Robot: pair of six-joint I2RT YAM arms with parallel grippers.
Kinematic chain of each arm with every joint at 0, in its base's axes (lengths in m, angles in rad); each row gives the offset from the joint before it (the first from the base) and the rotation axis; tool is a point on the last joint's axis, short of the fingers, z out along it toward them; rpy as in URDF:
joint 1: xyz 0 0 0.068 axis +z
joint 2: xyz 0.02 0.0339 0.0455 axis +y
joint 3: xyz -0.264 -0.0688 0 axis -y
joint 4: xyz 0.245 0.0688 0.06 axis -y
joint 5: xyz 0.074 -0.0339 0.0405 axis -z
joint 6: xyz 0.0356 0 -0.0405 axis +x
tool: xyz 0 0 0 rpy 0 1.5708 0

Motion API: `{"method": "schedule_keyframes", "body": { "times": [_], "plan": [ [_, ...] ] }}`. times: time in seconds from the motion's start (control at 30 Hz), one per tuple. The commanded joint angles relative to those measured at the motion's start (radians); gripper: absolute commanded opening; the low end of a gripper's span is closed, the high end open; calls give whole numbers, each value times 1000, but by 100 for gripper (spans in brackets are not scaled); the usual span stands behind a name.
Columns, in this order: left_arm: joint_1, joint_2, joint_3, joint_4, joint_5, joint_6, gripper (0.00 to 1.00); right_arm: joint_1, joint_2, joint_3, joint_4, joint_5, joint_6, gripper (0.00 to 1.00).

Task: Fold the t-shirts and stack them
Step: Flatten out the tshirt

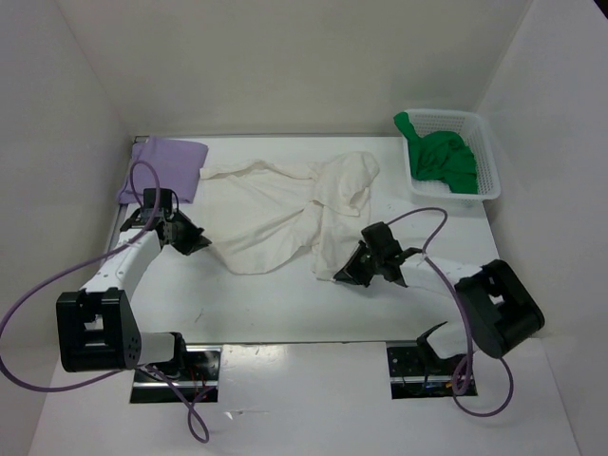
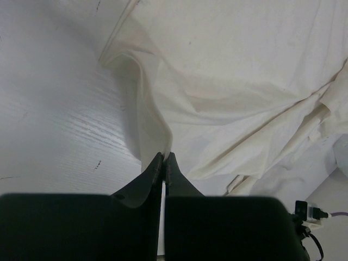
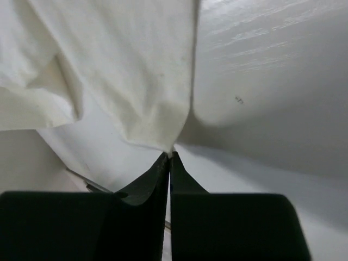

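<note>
Cream t-shirt point(image 1: 275, 223): spread, crumpled, centre of bench point(image 1: 285, 313). Left end effector point(image 1: 198, 242): clamped on its lower-left edge. Right end effector point(image 1: 347, 274): pinching its lower-right corner. Lavender t-shirt point(image 1: 166, 166): folded, upper left of frame. Green t-shirt point(image 1: 442, 157): bunched in mesh basket point(image 1: 489, 157), upper right.
</note>
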Motion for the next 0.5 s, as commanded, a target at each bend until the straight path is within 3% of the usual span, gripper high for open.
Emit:
{"method": "schedule_keyframes", "body": {
  "times": [0.0, 0.17, 0.2, 0.3, 0.33, 0.4, 0.43, 0.47],
  "plan": [
    [-3, -6, 17, 36, 21, 19, 0, 8, -129, 74, -64, 127, -37, 1],
    [-77, -15, 236, 46, -33, 40, 0, -28, -325, 454, -406, 211, -216, 0],
    [-77, -15, 352, 24, -33, 50, 0, -47, -336, 526, -449, 225, -245, 0],
    [-77, -15, 542, 13, -33, 74, 0, -85, -324, 853, -601, 275, -359, 0],
    [-60, -15, 689, 3, -18, 87, 0, -94, -310, 1029, -632, 297, -385, 0],
    [-22, 17, 845, -20, 25, 87, 0, -95, -255, 1206, -698, 338, -454, 0],
    [15, 27, 924, -34, 34, 87, 0, -95, -235, 1375, -710, 366, -477, 0],
    [30, 45, 1075, -56, 53, 87, 0, -95, -214, 1459, -730, 378, -517, 0]
  ]
}}
